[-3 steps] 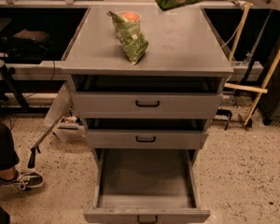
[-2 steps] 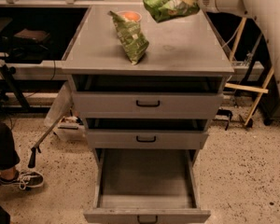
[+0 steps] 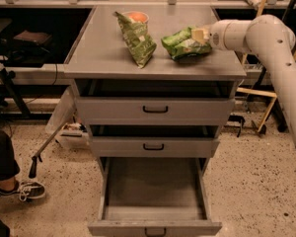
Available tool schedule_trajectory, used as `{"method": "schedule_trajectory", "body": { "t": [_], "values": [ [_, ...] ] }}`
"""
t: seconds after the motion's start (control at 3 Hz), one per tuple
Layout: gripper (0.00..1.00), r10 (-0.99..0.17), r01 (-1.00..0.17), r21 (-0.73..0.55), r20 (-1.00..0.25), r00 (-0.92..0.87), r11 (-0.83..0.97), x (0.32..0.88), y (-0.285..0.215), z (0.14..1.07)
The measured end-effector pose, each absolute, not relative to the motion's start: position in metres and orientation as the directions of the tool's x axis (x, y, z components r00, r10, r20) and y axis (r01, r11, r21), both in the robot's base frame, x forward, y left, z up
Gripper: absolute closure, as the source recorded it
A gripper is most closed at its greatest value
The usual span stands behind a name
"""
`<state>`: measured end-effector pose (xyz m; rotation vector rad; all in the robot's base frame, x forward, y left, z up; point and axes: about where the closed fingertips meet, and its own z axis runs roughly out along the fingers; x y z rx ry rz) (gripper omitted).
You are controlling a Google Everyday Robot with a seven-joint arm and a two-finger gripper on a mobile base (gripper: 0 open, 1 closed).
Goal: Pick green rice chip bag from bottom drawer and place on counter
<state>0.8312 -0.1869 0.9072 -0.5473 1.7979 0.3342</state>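
- The worktop (image 3: 103,53) is the flat grey top of a three-drawer cabinet; all places below refer to it.
- The chip bag (image 3: 180,46), bright green with a pale patch, lies on the right half of the worktop, near its front edge. Its underside rests on the surface.
- The gripper (image 3: 201,35) sits low over the right side of the worktop, at the right end of the chip bag. The jaws are closed on that end of the bag.
- The arm (image 3: 266,38), white and tubular, reaches in from beyond the right edge of the worktop.
- An olive bag (image 3: 137,38) lies near the middle of the worktop, just left of the chip bag and apart from it.
- A cup (image 3: 136,17) with orange contents stands at the back of the worktop, behind the olive bag.
- The top drawer (image 3: 155,110) and middle drawer (image 3: 154,146), below the worktop, are each pulled out slightly.
- The bottom drawer (image 3: 154,191), lowest below the worktop, is pulled fully out. Its floor is bare grey metal.
- A shoe (image 3: 29,190) rests on the speckled floor, well left of the worktop.
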Motion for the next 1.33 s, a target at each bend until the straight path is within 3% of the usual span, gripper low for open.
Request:
{"method": "schedule_trajectory", "body": {
  "t": [0.33,1.33],
  "values": [
    [0.81,-0.194,-0.525,-0.048,-0.954,-0.227,0.850,0.8311,-0.1876,0.9033],
    [0.12,-0.194,-0.525,-0.048,-0.954,-0.227,0.850,0.8312,-0.1875,0.9032]
  ]
}}
